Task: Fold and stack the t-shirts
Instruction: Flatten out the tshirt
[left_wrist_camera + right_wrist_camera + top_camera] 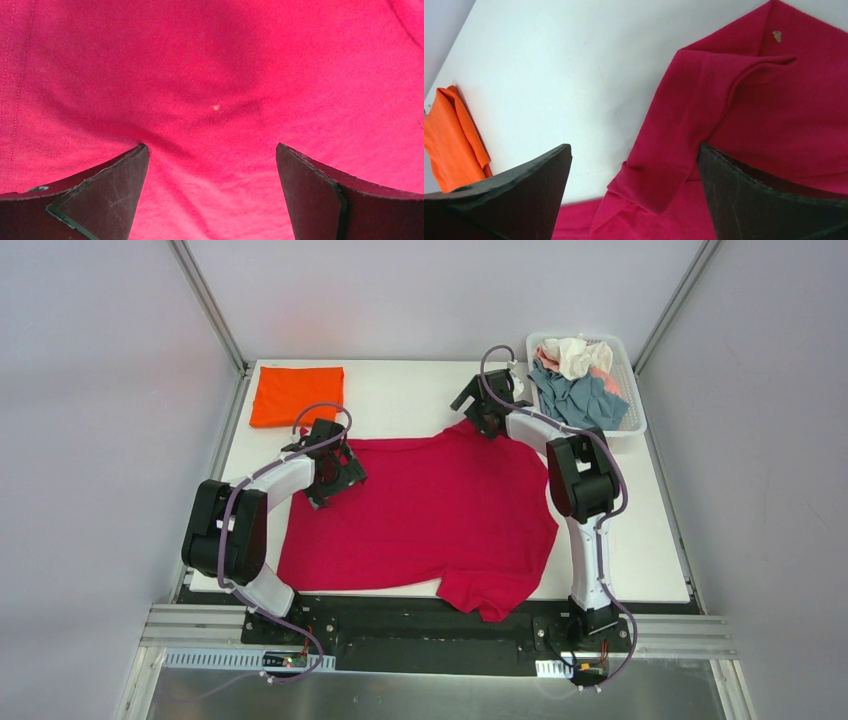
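On counter (400, 390), red shirt (430, 510) lies spread flat. Likely light, limp, bunches easily: pinch sleeve (669, 145) or an edge, not mid-panel. Left hand (210, 145) apart over cloth; right hand (634, 145) apart over that sleeve.

Lab test cell, aluminium frame (190, 628), plain walls (100, 390)

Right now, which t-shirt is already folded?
The bright orange cloth t-shirt at the far left corner. The crimson red t-shirt lies spread out; the others sit crumpled in the white slatted basket.
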### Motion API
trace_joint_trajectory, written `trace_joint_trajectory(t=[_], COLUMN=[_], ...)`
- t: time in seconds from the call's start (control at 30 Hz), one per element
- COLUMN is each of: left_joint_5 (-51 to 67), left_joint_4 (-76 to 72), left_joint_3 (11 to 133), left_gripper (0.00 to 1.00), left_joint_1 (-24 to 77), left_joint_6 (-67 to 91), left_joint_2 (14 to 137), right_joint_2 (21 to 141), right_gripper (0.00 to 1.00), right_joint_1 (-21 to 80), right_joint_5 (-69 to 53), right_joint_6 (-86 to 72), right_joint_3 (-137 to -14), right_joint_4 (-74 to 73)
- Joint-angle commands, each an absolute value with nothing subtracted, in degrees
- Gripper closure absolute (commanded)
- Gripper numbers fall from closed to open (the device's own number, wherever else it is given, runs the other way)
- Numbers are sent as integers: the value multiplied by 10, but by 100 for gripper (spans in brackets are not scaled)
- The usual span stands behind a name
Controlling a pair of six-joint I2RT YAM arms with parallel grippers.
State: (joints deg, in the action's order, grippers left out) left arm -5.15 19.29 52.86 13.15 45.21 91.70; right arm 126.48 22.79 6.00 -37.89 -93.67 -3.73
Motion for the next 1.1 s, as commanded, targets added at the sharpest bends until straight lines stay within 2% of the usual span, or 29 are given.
trace_joint_trajectory(t=[0.0,0.3,0.47,0.6,0.67,0.83,0.93,1.07], left_joint_5=[-78,-90,-97,-107,-104,-90,-83,-84], left_joint_4=[190,195,200,207,210,211,211,212], left_joint_3=[522,514,510,508,513,527,541,575], left_gripper=[1,1,1,1,1,1,1,1], left_joint_1=[133,133,133,133,133,133,133,133], left_joint_6=[435,420,416,413,409,408,408,411], left_joint_2=[935,932,922,912,906,892,884,876], right_joint_2=[1286,1335,1413,1496,1496,1378,1308,1185], right_gripper=[1,1,1,1,0,0,1,1], right_joint_1=[223,222,223,219,217,212,212,214], right_joint_5=[54,153,186,174,155,103,81,43], right_joint_6=[-379,-435,-488,-486,-457,-345,-284,-254], right_joint_3=[-965,-1024,-1141,-1291,-1331,-1234,-1178,-996], right_joint_4=[6,130,193,147,119,86,-1,-22])
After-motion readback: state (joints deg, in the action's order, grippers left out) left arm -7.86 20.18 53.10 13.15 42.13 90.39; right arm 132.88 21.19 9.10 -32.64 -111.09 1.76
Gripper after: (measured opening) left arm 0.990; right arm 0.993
